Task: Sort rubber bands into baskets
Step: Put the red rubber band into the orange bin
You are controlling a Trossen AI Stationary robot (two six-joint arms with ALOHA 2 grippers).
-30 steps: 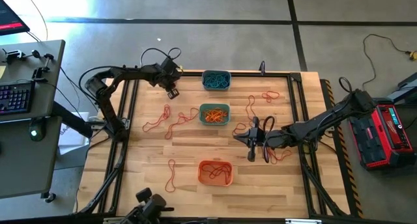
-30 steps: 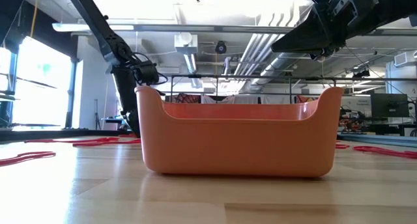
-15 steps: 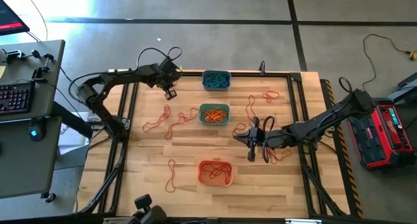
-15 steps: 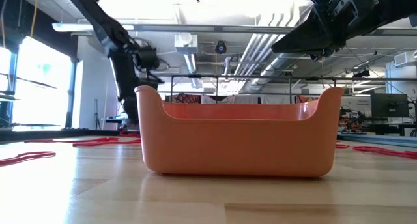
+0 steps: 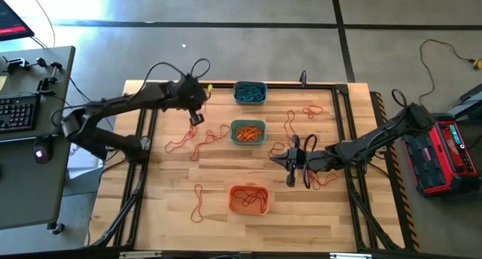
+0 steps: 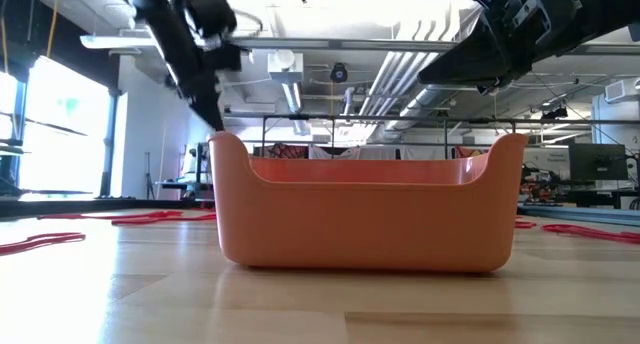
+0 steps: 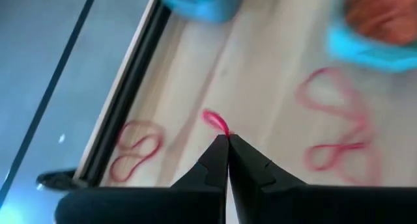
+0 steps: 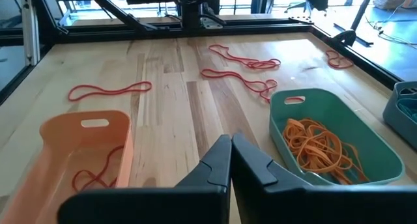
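My left gripper (image 5: 193,117) is over the table's far left part, shut on a red rubber band (image 7: 215,120). My right gripper (image 5: 290,169) hangs shut and empty to the right of the teal-green and orange baskets; its shut fingers show in the right wrist view (image 8: 229,146). The grey-blue basket (image 5: 249,92) holds blue-teal bands. The teal-green basket (image 5: 247,131) holds orange bands (image 8: 319,149). The orange basket (image 5: 248,199) holds red bands (image 8: 94,175). All three stand on the table. My left gripper pinches the red rubber band between its two fingertips (image 7: 220,146). Only a short bit of the band (image 7: 214,118) shows past the tips. The fingers point down at the table. The rest of the band is hidden behind the fingers.
Loose red bands lie on the wood left of the teal-green basket (image 5: 188,142), at the far right (image 5: 301,112), under my right arm (image 5: 325,178) and near the front left (image 5: 198,202). A black frame rail (image 5: 147,131) runs around the table.
My left gripper has gone up and a little toward the table's near edge, and has closed fully. The left arm's elbow has swung out past the table's left edge.
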